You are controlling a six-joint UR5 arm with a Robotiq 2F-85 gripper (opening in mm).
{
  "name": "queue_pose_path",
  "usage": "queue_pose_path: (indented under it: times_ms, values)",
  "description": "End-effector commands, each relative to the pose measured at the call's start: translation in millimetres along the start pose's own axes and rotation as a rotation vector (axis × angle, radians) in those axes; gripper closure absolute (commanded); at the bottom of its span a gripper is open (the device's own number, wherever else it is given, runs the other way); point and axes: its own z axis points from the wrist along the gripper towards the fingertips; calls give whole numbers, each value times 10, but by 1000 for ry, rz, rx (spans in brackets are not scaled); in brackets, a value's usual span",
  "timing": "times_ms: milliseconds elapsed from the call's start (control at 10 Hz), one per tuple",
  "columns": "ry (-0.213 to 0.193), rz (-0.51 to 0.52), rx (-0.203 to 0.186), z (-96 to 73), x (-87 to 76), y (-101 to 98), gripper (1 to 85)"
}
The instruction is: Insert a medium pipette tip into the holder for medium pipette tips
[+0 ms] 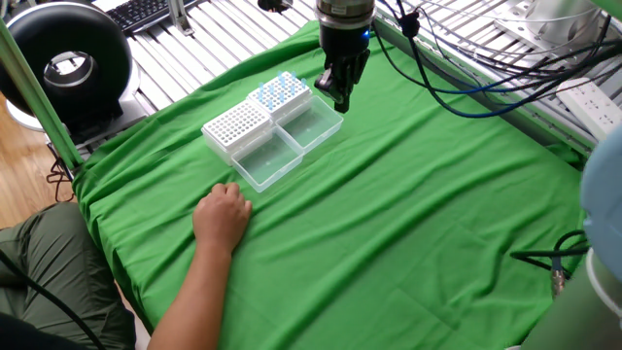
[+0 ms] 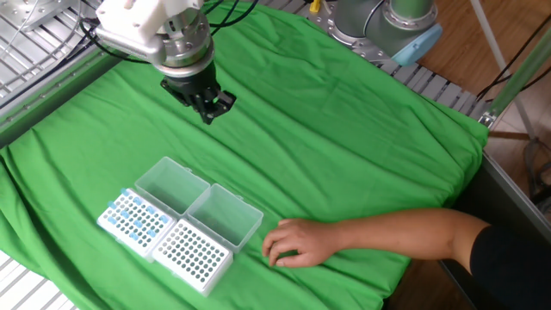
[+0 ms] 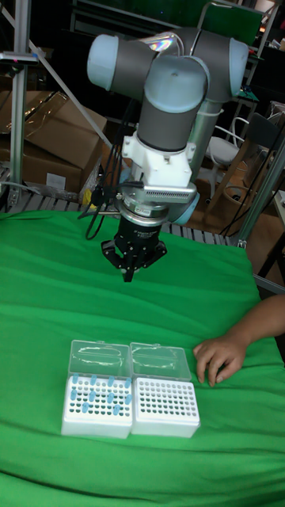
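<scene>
**A:** Whereabouts of the holder for medium pipette tips?

**B:** Among 2 alike racks, touching side by side on the green-cloth-covered surface [image 1: 418,204], clear hinged lids [image 1: 313,123] flipped open and lying flat. 1 white block rack studded with blue tips [image 1: 282,90], then 1 white block rack showing only bare holes [image 1: 236,124]. Impossible to say from here which counts as medium.

**A:** And the hand?

**B:** Black two-finger hand [image 1: 340,97] hanging above the cloth, near the blue-tipped rack's lid in one fixed view, yet clearly apart from both racks in the tall fixed view. Fingers drawn nearly together. Not clamped on a tip; simply closed or open a little, cannot tell. No tip plainly visible.

**A:** Risks from here?

**B:** Probably 3. Choosing the wrong rack, given the likeness. Missing a small hole through slight misalignment, so bending or dropping the tip. Nudging the light racks or snagging a lid on the way down. Also worth minding: person's bare arm [image 1: 222,219] resting on the cloth just beside the bare-holed rack's lid, close enough for a bump.
</scene>
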Motion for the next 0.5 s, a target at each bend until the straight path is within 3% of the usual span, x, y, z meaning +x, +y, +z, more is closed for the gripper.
queue_pose_path:
  times_ms: [0,200,400]
  values:
    - [-17,-154,-16,66,-213,-382,607]
    - [-39,-224,-1,155,-414,-788,533]
    - [-73,-237,3,218,-590,-1005,523]
